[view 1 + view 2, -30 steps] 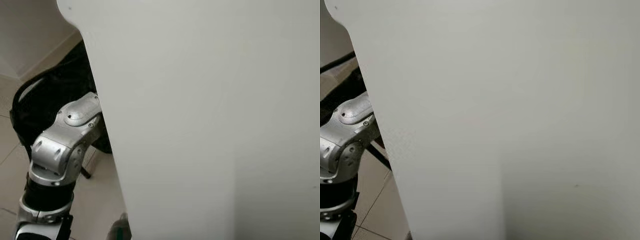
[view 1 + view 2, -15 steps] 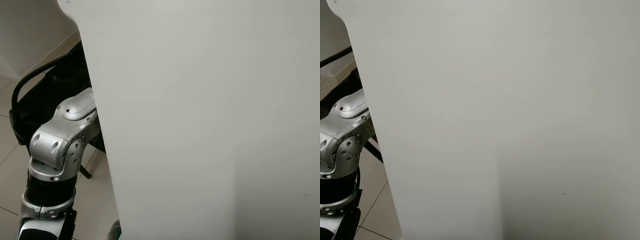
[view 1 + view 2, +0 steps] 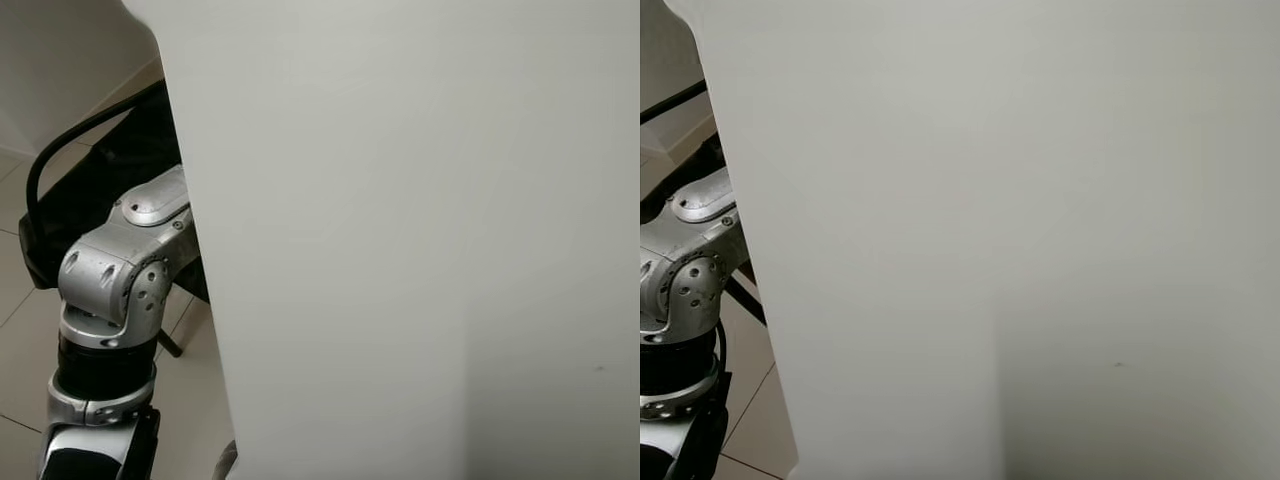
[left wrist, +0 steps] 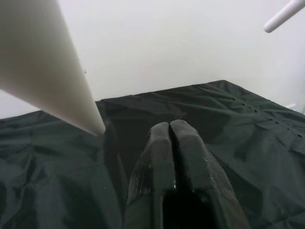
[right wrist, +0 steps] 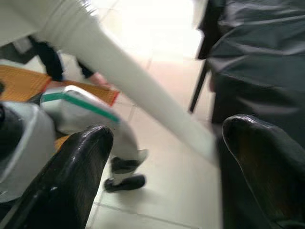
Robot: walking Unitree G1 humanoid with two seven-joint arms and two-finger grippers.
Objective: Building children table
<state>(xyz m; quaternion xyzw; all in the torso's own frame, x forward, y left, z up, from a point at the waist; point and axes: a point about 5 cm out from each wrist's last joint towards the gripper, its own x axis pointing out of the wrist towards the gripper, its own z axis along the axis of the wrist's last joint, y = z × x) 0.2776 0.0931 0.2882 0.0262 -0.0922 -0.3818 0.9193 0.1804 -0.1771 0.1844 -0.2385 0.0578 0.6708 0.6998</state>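
Observation:
A large white tabletop panel (image 3: 420,240) stands very close in front of me and covers most of the head views. My silver left arm (image 3: 115,290) bends beside its left edge. My left gripper (image 4: 170,126) is shut with nothing between its fingers, hovering over black fabric (image 4: 267,138). Near it, a white tapered table leg (image 4: 47,67) points down toward the fabric. The rounded end of another white leg (image 4: 286,14) shows further off. My right gripper (image 5: 169,131) is open, its fingers wide apart, and beyond them a blurred white table leg (image 5: 119,62) slants across.
A black fabric chair (image 3: 90,180) with a dark frame stands behind my left arm on a pale tiled floor. In the right wrist view, black fabric (image 5: 257,62) is close by. Further back lie an orange mat (image 5: 24,81) and a person's blurred leg and dark shoe (image 5: 125,182).
The white panel has slid a little to the left in the head views. My left elbow has turned slightly and shows a bit higher.

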